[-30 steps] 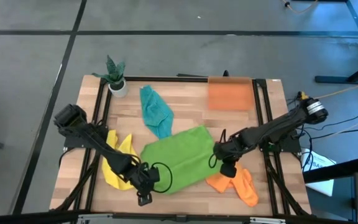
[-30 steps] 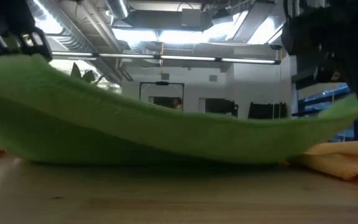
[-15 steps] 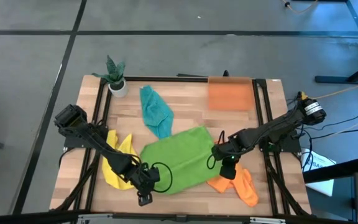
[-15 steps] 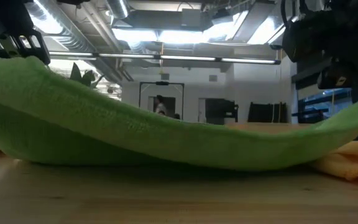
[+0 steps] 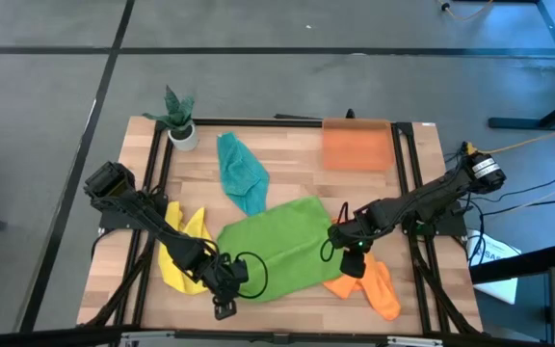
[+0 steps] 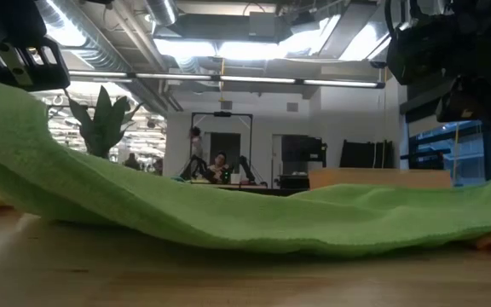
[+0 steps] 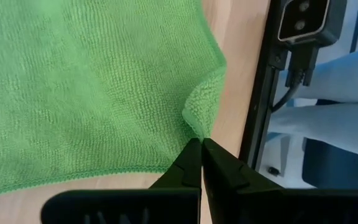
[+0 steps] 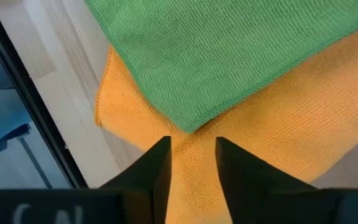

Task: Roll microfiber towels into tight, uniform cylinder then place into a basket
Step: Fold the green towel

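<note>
Basket [image 5: 356,146]: translucent orange tray, upper right of the counter [image 5: 287,154] in the high view, close to the far edge. Nothing visible inside it; no towel touches it.

Towels, all on the counter outside the basket:
- Green towel [image 5: 276,247]: spread at centre, lower half of the high view. One corner lies over the orange towel.
- Teal towel [image 5: 240,172]: crumpled, upper centre-left, its lower tip meeting the green.
- Yellow towel [image 5: 177,258]: lower left, partly under the left arm.
- Orange towel [image 5: 372,286]: lower right, partly tucked under the green corner in the right wrist view.

Left claw [image 7: 199,148]: clenched, pinching the green towel's corner, which puckers up at the fingertips.

Right claw [image 8: 192,144]: released; fingers stand apart just above the orange towel, green corner lying free in front of them.

Potted plant [image 5: 178,118]: upper left corner of the counter.
</note>
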`<state>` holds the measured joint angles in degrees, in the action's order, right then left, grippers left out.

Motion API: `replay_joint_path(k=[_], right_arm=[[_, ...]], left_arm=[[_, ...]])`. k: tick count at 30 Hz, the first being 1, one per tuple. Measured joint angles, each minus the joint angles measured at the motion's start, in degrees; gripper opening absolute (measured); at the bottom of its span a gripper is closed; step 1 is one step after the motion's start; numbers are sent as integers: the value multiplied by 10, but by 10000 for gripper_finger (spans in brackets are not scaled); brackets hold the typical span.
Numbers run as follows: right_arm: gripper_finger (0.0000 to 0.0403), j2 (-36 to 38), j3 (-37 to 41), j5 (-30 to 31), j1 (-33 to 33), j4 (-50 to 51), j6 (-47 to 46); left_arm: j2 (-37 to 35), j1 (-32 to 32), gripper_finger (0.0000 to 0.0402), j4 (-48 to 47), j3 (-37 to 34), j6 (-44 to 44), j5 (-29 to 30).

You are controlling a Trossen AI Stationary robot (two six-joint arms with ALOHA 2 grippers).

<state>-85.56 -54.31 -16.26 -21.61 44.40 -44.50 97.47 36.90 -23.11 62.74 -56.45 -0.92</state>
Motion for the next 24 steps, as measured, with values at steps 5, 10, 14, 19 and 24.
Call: replay_joint_path(k=[5, 10, 14, 19, 24], right_arm=[[139, 3, -21, -18, 5, 8, -5], [140, 16, -40, 1, 5, 16, 0], [140, 41, -48, 49, 5, 48, -5], [140, 83, -50, 86, 5, 91, -24], [140, 120, -50, 105, 5, 98, -32]], left_arm=[[-13, -11, 0, -2, 0, 0, -8], [-20, -31, 0, -3, 1, 17, 0], [-20, -64, 0, -2, 1, 49, -3], [-20, -112, 0, 21, 1, 107, -3], [-20, -160, 0, 59, 1, 182, -3]])
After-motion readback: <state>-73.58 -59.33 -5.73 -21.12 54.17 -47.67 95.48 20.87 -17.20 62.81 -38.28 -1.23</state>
